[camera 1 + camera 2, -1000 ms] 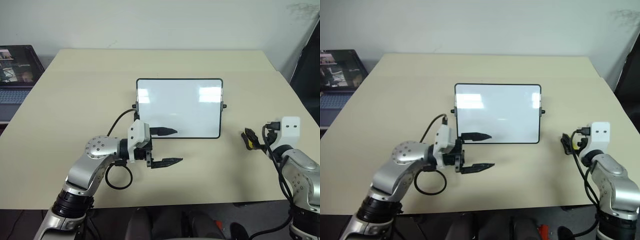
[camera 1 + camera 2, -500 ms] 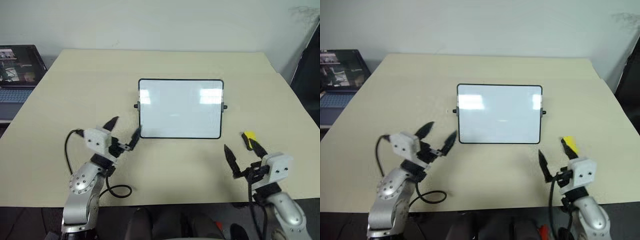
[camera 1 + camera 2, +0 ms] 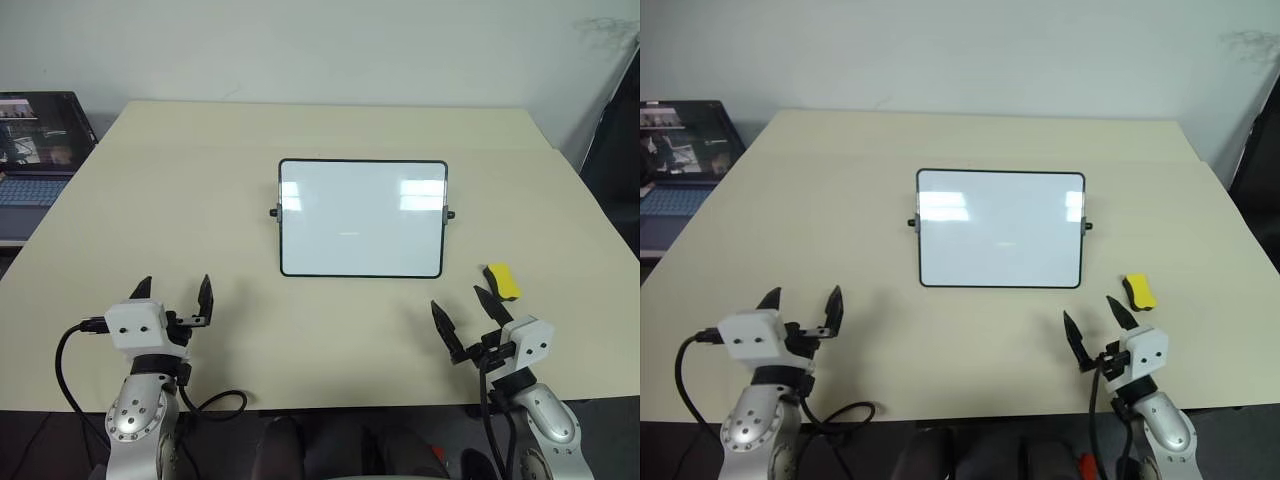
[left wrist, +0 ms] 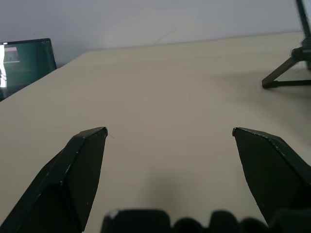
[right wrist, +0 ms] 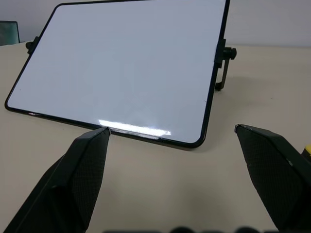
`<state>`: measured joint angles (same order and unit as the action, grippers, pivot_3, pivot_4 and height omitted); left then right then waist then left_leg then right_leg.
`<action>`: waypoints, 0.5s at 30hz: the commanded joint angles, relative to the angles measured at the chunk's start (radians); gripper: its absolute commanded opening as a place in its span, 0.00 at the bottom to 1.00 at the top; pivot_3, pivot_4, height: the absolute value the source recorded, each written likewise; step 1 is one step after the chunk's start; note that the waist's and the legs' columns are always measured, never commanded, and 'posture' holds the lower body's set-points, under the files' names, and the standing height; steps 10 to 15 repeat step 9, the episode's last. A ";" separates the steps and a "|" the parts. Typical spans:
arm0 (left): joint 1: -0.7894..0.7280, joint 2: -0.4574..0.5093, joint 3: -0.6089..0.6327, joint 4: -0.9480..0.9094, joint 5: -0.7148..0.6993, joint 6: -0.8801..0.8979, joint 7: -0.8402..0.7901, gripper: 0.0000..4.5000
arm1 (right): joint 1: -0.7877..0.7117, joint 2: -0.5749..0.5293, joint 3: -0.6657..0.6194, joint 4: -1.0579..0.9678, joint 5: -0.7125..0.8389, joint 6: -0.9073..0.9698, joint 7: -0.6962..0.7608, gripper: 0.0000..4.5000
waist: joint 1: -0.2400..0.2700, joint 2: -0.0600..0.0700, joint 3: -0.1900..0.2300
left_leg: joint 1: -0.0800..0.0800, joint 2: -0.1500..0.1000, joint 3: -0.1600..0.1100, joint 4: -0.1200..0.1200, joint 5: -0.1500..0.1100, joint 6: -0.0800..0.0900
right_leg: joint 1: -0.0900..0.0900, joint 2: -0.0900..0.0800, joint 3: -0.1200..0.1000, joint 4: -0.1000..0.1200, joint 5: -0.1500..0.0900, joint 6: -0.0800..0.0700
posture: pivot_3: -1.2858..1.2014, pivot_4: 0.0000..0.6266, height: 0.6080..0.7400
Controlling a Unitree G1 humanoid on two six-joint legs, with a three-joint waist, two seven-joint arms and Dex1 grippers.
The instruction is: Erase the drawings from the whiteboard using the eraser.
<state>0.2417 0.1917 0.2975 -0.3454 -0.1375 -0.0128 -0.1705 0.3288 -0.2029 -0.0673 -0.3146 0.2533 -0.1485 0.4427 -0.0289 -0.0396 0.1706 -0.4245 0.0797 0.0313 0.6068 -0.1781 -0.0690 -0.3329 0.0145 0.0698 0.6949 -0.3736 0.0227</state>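
Beige desk (image 3: 150, 180) is carrying the board (image 3: 362, 217), wiped clean, at centre; the eraser (image 3: 502, 281) is lying at its 4 o'clock. You're hovering both grippers, left (image 3: 172, 297) and right (image 3: 463, 318), fingers spread, empty. It looks light, rigid: pinch its long sides.

Tilted whiteboard (image 3: 362, 217) mid-table, seemingly wiped clean; yellow eraser (image 3: 502, 281) flat just beside its right.

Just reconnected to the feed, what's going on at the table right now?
Nothing is being handled. The small black-framed whiteboard stands propped mid-table, its white surface free of marks. The yellow-and-black eraser lies on the beige table to the board's right. The left gripper and right gripper hover open and empty at the near edge, the right one just short of the eraser.
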 commanded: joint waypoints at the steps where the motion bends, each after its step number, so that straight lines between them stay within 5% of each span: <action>1: -0.007 0.019 -0.018 -0.037 0.017 -0.005 -0.007 1.00 | 0.005 -0.019 -0.046 -0.030 0.028 -0.022 0.001 0.99 | 0.000 0.000 0.000 | 0.000 0.000 0.000 0.000 0.000 0.000 | 0.000 0.000 0.000 0.000 0.000 0.000 | 0.52 0.24 1.00; 15: -0.026 0.000 -0.059 0.014 0.052 -0.023 0.017 1.00 | 0.104 -0.042 -0.036 -0.152 0.035 0.030 -0.009 0.99 | -0.001 0.001 0.000 | 0.000 0.000 0.000 0.000 0.000 0.000 | 0.000 0.000 0.000 0.000 -0.001 -0.001 | 0.52 0.24 1.00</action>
